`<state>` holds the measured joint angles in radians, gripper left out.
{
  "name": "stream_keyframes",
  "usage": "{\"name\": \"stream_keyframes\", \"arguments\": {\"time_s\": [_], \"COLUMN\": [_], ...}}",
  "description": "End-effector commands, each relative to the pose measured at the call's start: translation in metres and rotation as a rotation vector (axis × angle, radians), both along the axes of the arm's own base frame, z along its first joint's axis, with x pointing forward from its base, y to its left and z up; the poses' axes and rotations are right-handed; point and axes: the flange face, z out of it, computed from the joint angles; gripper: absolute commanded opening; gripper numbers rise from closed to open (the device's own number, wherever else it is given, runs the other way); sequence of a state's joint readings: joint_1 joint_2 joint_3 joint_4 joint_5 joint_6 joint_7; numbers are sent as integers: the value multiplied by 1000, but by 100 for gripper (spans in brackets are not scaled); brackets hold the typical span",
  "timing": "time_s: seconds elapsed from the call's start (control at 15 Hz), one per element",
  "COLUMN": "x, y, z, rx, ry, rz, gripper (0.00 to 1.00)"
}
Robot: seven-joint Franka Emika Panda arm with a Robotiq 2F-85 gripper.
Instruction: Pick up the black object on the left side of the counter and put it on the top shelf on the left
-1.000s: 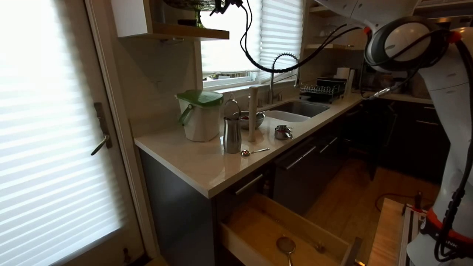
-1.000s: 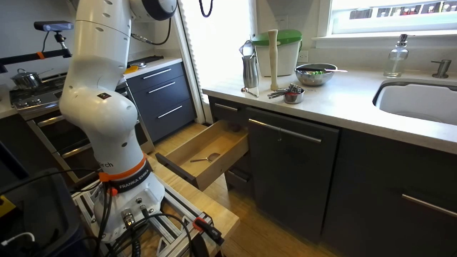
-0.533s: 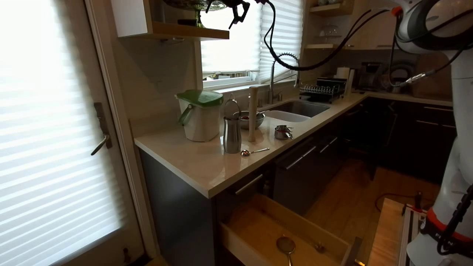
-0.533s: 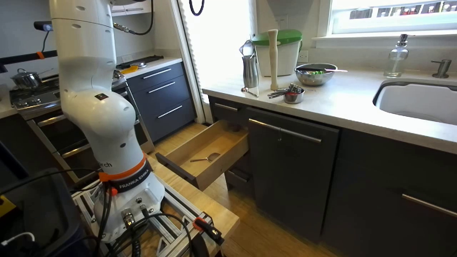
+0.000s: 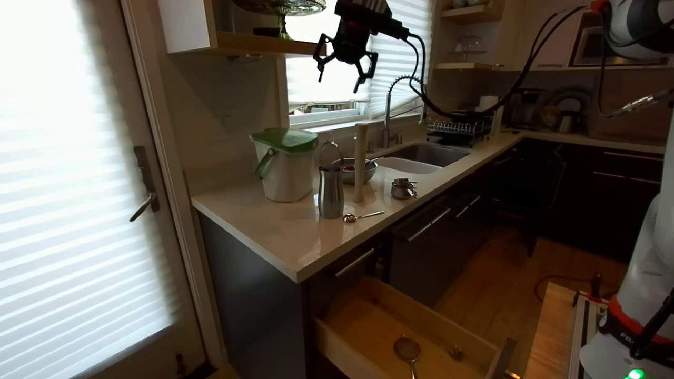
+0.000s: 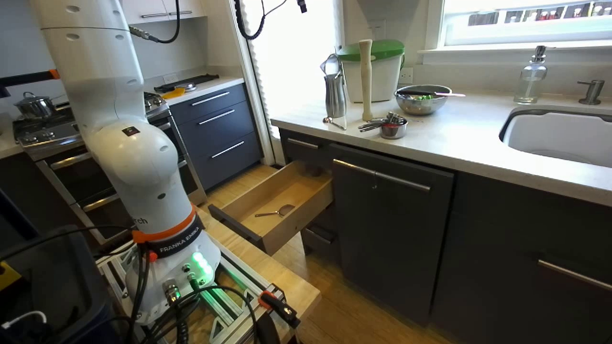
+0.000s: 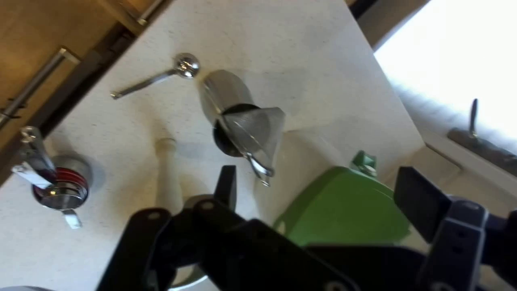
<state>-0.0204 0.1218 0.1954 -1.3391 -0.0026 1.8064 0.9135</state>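
A low black thing point(image 5: 267, 32) sits on the brown wooden shelf board point(image 5: 268, 45) at the upper left, beside the foot of a green glass stand point(image 5: 283, 7); it fits the black object. No board above this one shows, so I cannot tell if it is the top shelf. The pale counter point(image 5: 253, 216) shows in both exterior views point(image 6: 478, 126) and the wrist view point(image 7: 291, 44), with no small black dish on it. My gripper point(image 5: 338, 85) is open and empty, in the air right of the shelf. In the wrist view the spread fingers point(image 7: 317, 184) frame the green lid below.
On the counter stand a green-lidded bin point(image 5: 287, 168), metal canister point(image 5: 331, 195), wooden pestle point(image 5: 360, 168), steel bowl point(image 6: 423, 102), measuring cups point(image 5: 403, 188) and a scoop point(image 7: 185, 65). An open drawer point(image 6: 282, 196) sticks out below. A sink point(image 6: 559, 136) lies farther along.
My gripper has come down and to the right, away from the shelf, into fuller view. The arm has swung back. A green light now shows on the base. The black thing stays on the shelf.
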Motion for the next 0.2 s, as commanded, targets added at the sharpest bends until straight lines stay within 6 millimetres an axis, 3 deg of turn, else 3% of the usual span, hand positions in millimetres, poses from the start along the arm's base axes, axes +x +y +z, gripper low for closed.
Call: {"name": "stream_keyframes", "arguments": {"time_s": [0.0, 0.07, 0.13], "x": [-45, -52, -24], "y": [-24, -31, -17], "z": [-51, -68, -43], "rx": [-81, -104, -61], "ry": [192, 246, 168], "rz": [-6, -17, -13], "gripper": [100, 100, 100]}}
